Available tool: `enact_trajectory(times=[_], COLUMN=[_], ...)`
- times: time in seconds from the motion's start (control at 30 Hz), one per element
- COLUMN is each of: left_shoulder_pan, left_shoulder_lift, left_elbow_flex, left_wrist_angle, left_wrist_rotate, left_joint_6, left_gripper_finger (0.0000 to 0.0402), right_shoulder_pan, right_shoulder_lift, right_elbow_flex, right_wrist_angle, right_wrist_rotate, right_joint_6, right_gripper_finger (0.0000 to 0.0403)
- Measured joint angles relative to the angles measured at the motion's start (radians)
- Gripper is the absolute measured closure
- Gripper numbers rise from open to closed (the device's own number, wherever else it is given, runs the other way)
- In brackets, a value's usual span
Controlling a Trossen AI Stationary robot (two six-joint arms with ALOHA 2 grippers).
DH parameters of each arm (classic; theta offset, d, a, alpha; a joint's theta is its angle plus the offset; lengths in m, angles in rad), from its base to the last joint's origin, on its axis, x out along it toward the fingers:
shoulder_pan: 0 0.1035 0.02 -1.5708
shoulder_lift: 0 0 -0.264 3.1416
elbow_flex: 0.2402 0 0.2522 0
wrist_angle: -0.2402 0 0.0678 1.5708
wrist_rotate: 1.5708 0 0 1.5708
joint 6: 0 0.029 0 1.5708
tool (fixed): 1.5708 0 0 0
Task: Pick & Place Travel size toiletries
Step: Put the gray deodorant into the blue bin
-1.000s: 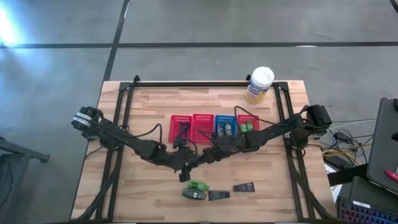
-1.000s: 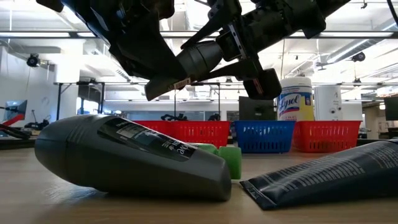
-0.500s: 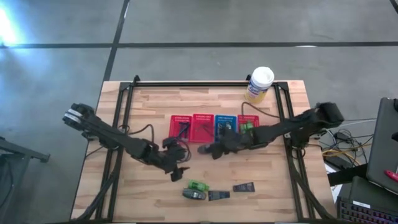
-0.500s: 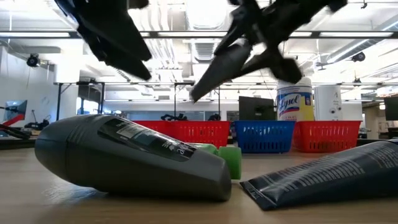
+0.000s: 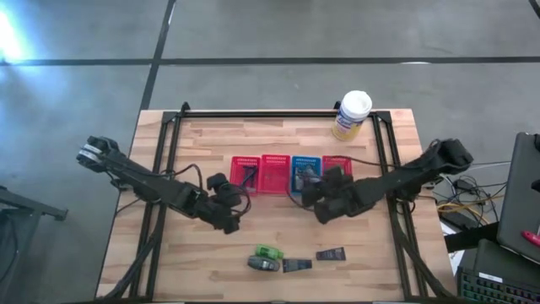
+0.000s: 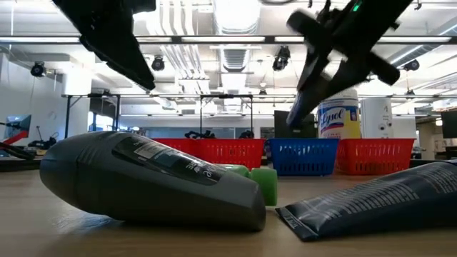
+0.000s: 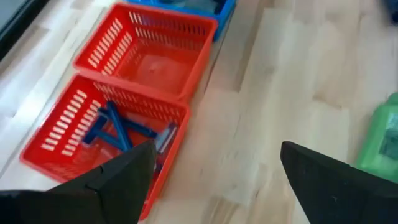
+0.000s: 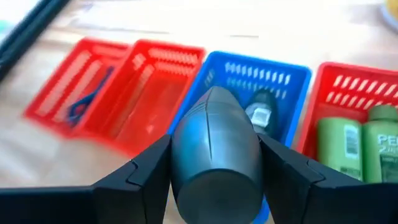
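Note:
My right gripper [image 8: 214, 177] is shut on a grey bottle [image 8: 214, 134], one of the toiletries, in the air just on the near side of the blue basket [image 8: 283, 84]. That basket has another grey bottle [image 8: 261, 115] in it. The far-right red basket [image 8: 367, 93] holds green bottles [image 8: 357, 146]. My left gripper [image 7: 214, 171] stands open with nothing between its fingers, near the leftmost red basket [image 7: 74, 134], which holds blue razors [image 7: 118, 130]. Near the front edge lie a green bottle [image 5: 268, 252], a grey bottle [image 5: 263, 264] and two dark sachets [image 5: 296, 265] [image 5: 331, 253]. My right gripper pinches the grey bottle by its two sides [image 8: 180, 155] between its two fingers. The fingers slant down from the table's near side toward the baskets and lie along the bottle. The bottle's rounded end [image 8: 214, 102] sticks out past the fingertips, and the bottle is lifted clear of the table.
The baskets stand in a row across the table's middle; the second red one [image 7: 149, 56] has nothing in it. A white-lidded yellow canister [image 5: 352, 115] stands at the far right. Black frame rails [image 5: 164, 169] run along the left, right and far edges.
The two grippers were together in front of the baskets. My left gripper has drawn back toward the table's left edge. My right gripper has carried the grey bottle toward the right, has turned, and now points it at the blue basket.

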Motion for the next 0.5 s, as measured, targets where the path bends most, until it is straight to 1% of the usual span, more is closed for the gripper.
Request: enact_trajectory(times=[0.1,0.2,0.33,0.4,0.5], left_shoulder_pan=[0.007,0.011,0.027,0.043,0.066], left_shoulder_lift=[0.001,0.0,0.0,-0.001,-0.001], left_elbow_flex=[0.0,0.0,0.0,-0.002,-0.003], left_wrist_angle=[-0.004,-0.009,-0.02,-0.034,-0.027], left_wrist_rotate=[0.01,0.031,0.117,0.152,0.225], left_joint_6=[0.025,0.069,0.121,0.164,0.283], left_gripper_finger=[0.0053,0.0053,0.0053,0.0053,0.0053], right_shoulder_pan=[-0.035,-0.067,-0.09,-0.09,-0.088], right_shoulder_lift=[0.059,0.116,0.162,0.17,0.171], right_elbow_flex=[0.011,0.026,0.067,0.094,0.139], right_wrist_angle=[0.0,0.0,0.0,0.001,-0.023], right_wrist_rotate=[0.036,0.023,-0.061,-0.056,-0.039], right_joint_6=[0.017,-0.034,-0.108,-0.132,-0.178], right_gripper_finger=[0.0195,0.0171,0.0138,0.0122,0.01])
